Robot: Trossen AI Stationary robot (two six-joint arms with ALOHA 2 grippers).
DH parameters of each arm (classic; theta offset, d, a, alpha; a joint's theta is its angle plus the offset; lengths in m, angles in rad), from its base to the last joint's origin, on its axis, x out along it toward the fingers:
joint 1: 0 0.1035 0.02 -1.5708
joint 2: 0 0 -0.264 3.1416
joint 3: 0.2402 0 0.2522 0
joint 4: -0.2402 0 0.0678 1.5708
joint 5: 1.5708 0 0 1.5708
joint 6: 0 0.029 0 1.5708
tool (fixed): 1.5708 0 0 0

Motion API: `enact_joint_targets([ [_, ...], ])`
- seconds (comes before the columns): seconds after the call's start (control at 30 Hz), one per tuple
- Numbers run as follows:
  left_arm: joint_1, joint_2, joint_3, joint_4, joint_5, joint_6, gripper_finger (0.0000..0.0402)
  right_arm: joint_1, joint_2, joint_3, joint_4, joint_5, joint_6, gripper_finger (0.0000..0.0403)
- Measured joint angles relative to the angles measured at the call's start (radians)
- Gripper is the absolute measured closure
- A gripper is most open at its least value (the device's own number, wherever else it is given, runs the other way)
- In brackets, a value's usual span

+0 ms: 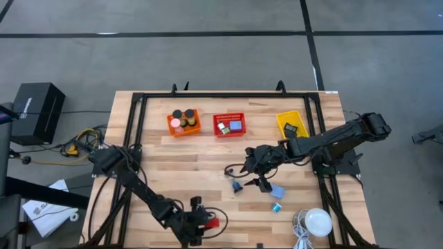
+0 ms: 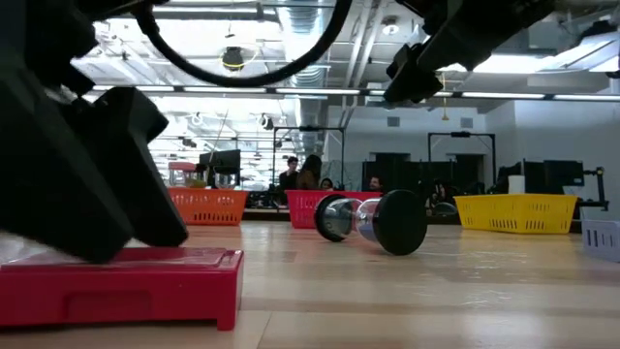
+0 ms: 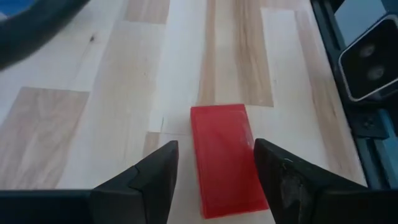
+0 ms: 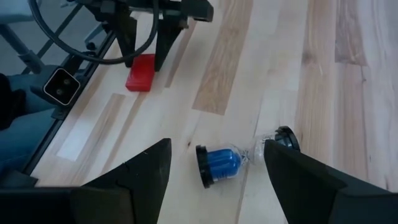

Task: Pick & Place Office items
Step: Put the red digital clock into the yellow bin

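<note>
Flat red rectangle (image 3: 225, 158) lying on the table's near edge, between the spread fingers of the left gripper (image 3: 216, 180), not yet pinched. Probably light, stiff, smooth; best taken across the long sides. Right gripper (image 4: 214, 180) spread wide above a small hourglass (image 4: 239, 160) mid-table.

The flat red rectangle (image 3: 227, 158) ends just above the bottom edge of the left wrist picture, its near end between the left gripper's (image 3: 214, 180) 2 fingers. In the low view a dark blurred mass covers most of its top.

Between the right gripper's (image 4: 214, 177) spread fingers lies an hourglass-like piece (image 4: 239, 160); 1 finger hides part of its far end cap.

From above, the contents of the 3 baskets (image 1: 229, 124) are too small to name, and so is the small blue bit (image 1: 276, 207) beyond the right jaws.
</note>
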Motion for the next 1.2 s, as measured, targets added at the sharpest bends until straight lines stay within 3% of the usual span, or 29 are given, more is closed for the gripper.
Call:
enact_joint_targets([
  [0.67, -0.028, 0.021, -0.060, 0.004, -0.010, -0.020, 0.0212, 0.000, 0.000, 0.000, 0.005, 0.000, -0.001, 0.0154],
  [0.83, -0.027, 0.021, -0.064, 0.002, -0.012, -0.024, 0.0236, -0.011, 0.000, 0.000, 0.032, 0.106, 0.000, 0.0154],
  [1.0, -0.027, 0.016, -0.066, 0.000, -0.029, 0.000, 0.0245, -0.004, 0.000, 0.000, 0.053, 0.155, -0.125, 0.0154],
  [1.2, 0.040, -0.087, -0.075, -0.050, -0.074, -0.001, 0.0242, 0.067, 0.000, 0.000, 0.091, 0.162, -0.431, 0.0154],
])
